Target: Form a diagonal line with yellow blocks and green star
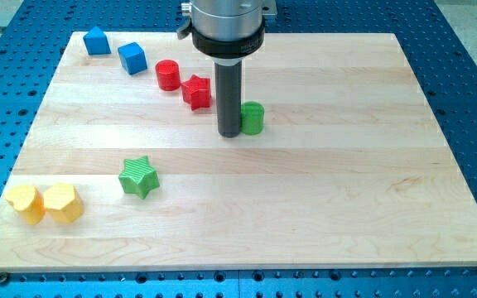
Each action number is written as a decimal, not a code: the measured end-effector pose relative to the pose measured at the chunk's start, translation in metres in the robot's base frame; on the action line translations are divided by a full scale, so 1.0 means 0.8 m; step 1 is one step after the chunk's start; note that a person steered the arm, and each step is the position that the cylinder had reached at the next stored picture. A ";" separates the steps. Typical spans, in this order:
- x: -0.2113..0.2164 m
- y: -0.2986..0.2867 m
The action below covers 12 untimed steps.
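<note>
Nearest you, far down and to the view's left of my tip, the two yellow blocks sit side by side and touching near the board's [321, 240] lower left corner: a rounded yellow block [25, 202] and a yellow hexagonal block [63, 203]. The green star [138, 176] lies just up and right of them, apart from both, below and left of my tip. My tip [228, 132] rests on the board holding nothing; it is a bare rod. The green cylinder [252, 117] stands just beside it on the view's right. Further back, to its upper left, you see the red star-like block [196, 91], red cylinder [168, 74], blue cube [132, 58] and a blue house-shaped block [97, 41].
</note>
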<state>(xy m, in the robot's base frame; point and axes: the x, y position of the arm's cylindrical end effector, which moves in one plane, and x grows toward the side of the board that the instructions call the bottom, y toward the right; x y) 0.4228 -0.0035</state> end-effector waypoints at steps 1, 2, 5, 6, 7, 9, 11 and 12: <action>-0.007 0.045; -0.007 0.104; 0.054 0.115; 0.107 0.081; 0.173 -0.030; 0.234 -0.236; 0.210 -0.240; 0.163 -0.244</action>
<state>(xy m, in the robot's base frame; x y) 0.5532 -0.1983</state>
